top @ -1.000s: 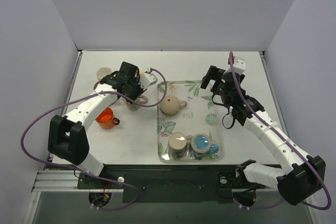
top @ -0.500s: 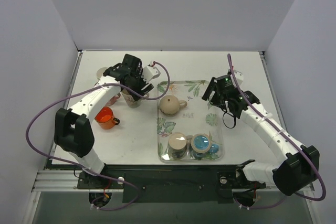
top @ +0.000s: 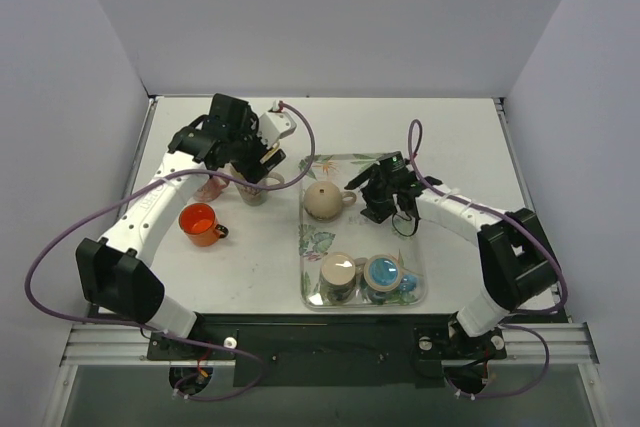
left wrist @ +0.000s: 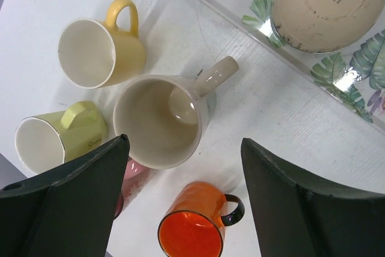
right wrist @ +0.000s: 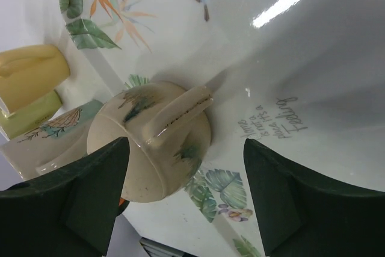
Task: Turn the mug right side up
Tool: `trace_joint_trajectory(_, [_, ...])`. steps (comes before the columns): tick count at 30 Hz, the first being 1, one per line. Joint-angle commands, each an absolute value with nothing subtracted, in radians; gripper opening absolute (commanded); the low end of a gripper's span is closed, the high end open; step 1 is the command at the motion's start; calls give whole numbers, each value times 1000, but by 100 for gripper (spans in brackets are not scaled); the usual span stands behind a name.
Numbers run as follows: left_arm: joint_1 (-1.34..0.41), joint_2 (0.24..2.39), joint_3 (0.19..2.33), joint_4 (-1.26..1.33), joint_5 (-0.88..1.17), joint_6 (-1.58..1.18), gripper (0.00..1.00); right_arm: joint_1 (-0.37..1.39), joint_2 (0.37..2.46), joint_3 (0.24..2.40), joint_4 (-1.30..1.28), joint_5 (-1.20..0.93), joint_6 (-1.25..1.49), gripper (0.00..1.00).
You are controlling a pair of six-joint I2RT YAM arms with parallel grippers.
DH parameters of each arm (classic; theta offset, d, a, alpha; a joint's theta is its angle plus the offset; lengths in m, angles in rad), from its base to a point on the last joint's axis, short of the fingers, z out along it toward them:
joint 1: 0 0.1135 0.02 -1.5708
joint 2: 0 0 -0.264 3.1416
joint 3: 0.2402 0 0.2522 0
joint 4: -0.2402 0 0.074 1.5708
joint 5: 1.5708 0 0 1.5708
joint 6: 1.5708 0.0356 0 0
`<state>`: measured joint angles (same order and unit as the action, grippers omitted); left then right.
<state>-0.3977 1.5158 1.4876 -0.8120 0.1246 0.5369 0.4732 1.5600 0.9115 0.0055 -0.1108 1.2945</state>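
I am holding my left fingers point(left wrist: 72, 203) spread wide, gripping nothing, and they are hanging above a cluster of mugs on the counter point(left wrist: 271, 118). From the left wrist, a beige mug point(left wrist: 157, 120) is standing upright in the gap between them. Its open mouth is facing up at me and its handle is pointing toward the tray point(left wrist: 283, 49). A yellow mug point(left wrist: 99, 49) and a pale green mug point(left wrist: 57, 136) are sitting just beside it, both showing their open mouths. A pink mug point(left wrist: 133, 180) is peeking out from behind one finger. An orange mug point(left wrist: 192, 230) is standing a little apart, nearer my arm bases.

I am holding my right fingers point(right wrist: 313, 203) spread wide as well, and they are pinching nothing. They are hovering over the tray beside the upside-down mug point(right wrist: 150, 142). That mug is resting on its rim in the far left part of the tray, base up, with its handle point(right wrist: 180, 112) pointing toward my right fingers. From the right wrist it is sitting off toward one finger rather than centred in the gap, and I cannot tell whether that finger is touching it. From above, my right fingers are showing just beside the handle. Two cups point(top: 338, 272) are standing side by side at the near end of the tray.
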Motion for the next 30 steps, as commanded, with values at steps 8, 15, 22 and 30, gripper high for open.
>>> trace_joint_trajectory(8, [-376,1483,1468,-819,141,568,85,489,1669,926,159,-135,1499,54])
trace_joint_trajectory(15, [-374,1482,1459,-824,126,578,85,488,1724,960,169,-129,1506,42])
trace_joint_trajectory(22, [-374,1480,1454,-821,143,578,85,477,1730,965,192,-129,1456,0])
trace_joint_trajectory(30, [-374,1483,1491,-838,158,581,85,506,1649,1008,219,-40,1185,0])
